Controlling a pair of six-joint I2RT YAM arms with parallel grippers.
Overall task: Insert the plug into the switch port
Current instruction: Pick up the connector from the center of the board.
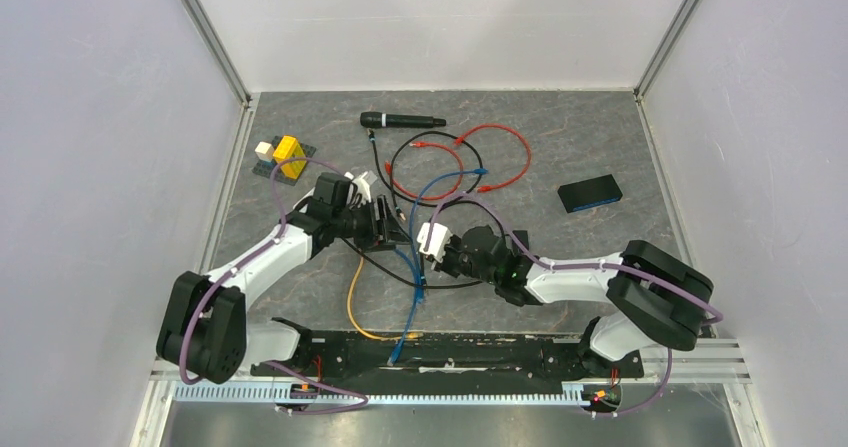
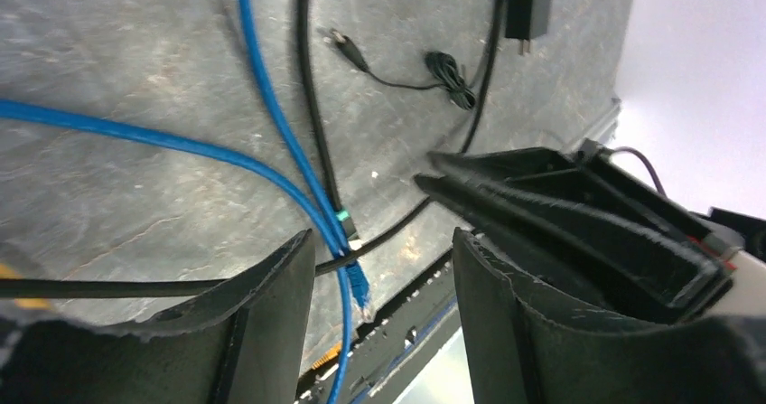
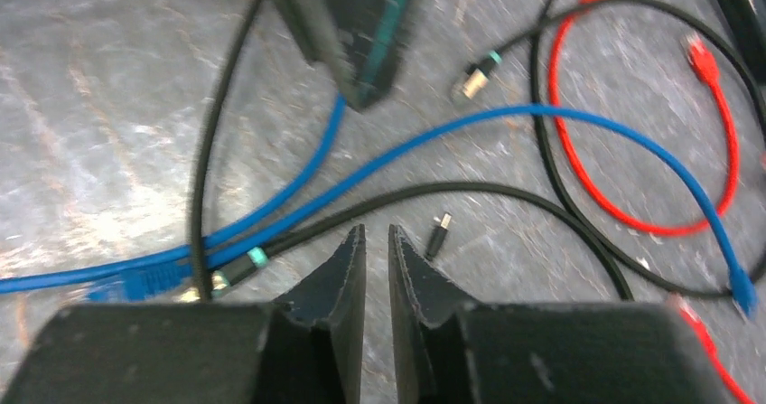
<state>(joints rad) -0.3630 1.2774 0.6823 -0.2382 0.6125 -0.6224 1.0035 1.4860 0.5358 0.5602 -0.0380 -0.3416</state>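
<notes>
Left gripper (image 2: 381,241) apart, right gripper (image 3: 377,234) together, both empty; the black cable (image 2: 306,106) crossing the blue plug (image 2: 359,286) lead risks a snag.

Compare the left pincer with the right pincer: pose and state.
The left pincer stands wide open; the right pincer is shut to a thin slit. The left pincer frames a blue plug; the right pincer points at a black cable. Shared: both are black and grip nothing.

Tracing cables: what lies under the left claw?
Under the left claw, between its open fingers: a blue cable's plug and a green-banded black cable on the table. Anything beneath the fingers themselves is covered.
</notes>
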